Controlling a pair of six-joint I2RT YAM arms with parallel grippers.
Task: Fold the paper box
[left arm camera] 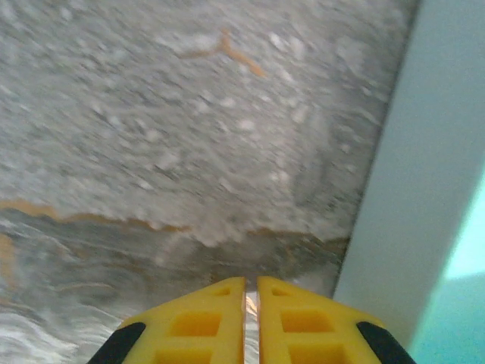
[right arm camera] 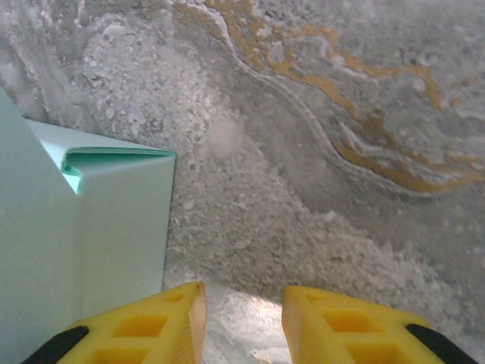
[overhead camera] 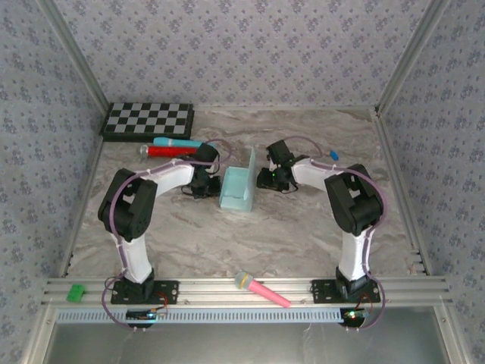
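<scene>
While the paper box point(overhead camera: 236, 193) sits near the middle of the tabletop point(overhead camera: 303, 235), squarely between your two arms, you're well into the shaping. It already stands as a low open tray with one tall flap upright along its right side.

Your left gripper point(left arm camera: 251, 282) is clenched, fingers pressed together on nothing, just beside the box's pale wall at the right edge of the left wrist view. Your right gripper point(right arm camera: 242, 292) is released, fingers apart over bare marble. The box's corner is just to its left, with a folded lip showing near the top.

Looks like the step in hand is closing up, and that upright flap is probably the lid waiting to come down. The next move calls for one gripper to steady the body while the other pushes the flap over and in. It's thin card, so press gently along the crease or it may buckle or skate away.

Hard to call from above: the grippers are small and dark, so you can't tell if either touches the card. Both wrist views cut the box off, and its inside and any tabs are hidden.
</scene>
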